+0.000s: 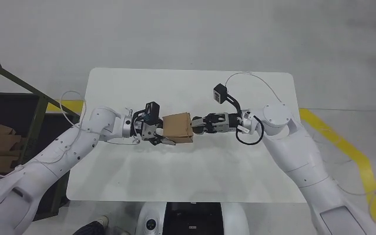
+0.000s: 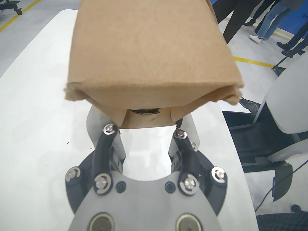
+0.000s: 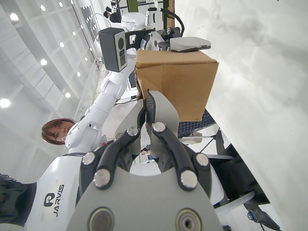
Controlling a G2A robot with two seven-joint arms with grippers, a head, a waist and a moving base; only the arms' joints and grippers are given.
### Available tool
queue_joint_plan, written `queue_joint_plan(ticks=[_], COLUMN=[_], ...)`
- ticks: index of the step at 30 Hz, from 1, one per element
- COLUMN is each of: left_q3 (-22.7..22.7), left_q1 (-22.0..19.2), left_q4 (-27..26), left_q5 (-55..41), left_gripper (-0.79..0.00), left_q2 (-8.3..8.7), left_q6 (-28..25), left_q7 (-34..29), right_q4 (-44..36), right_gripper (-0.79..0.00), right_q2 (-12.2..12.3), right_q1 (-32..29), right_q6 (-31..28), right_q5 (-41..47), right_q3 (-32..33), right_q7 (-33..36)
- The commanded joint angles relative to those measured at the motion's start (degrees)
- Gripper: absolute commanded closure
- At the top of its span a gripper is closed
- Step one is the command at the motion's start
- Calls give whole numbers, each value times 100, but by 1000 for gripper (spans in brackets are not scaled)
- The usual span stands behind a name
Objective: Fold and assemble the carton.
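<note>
The right pincer (image 3: 146,104) is narrow and pinches a thin edge of the brown carton (image 3: 182,85), which stands just ahead of its tips. At the carton's far end the left pincer (image 1: 161,130) is wide around it, with one finger (image 3: 187,44) flat on a side. Below both pincers lies the white table (image 1: 235,170). The carton hides the left fingertips.

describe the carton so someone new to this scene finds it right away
On the white table, two white arms meet at the middle. Between the left gripper and right gripper is the carton, a small brown cardboard box, the only brown thing over the tabletop.
</note>
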Motion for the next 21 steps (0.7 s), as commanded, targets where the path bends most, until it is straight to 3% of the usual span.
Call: queue_joint_plan(ticks=[1, 21], left_q3=[-9, -32], left_q1=[-1, 57], left_q4=[11, -10], left_q5=[-4, -4], left_gripper=[-345, -345], left_q2=[0, 11], left_q6=[0, 0], left_q7=[6, 1], right_q4=[-17, -2], right_gripper=[0, 0], right_q2=[3, -74], right_q1=[1, 82], right_q6=[43, -71], right_q5=[8, 125], right_q3=[-19, -220], right_q7=[71, -209])
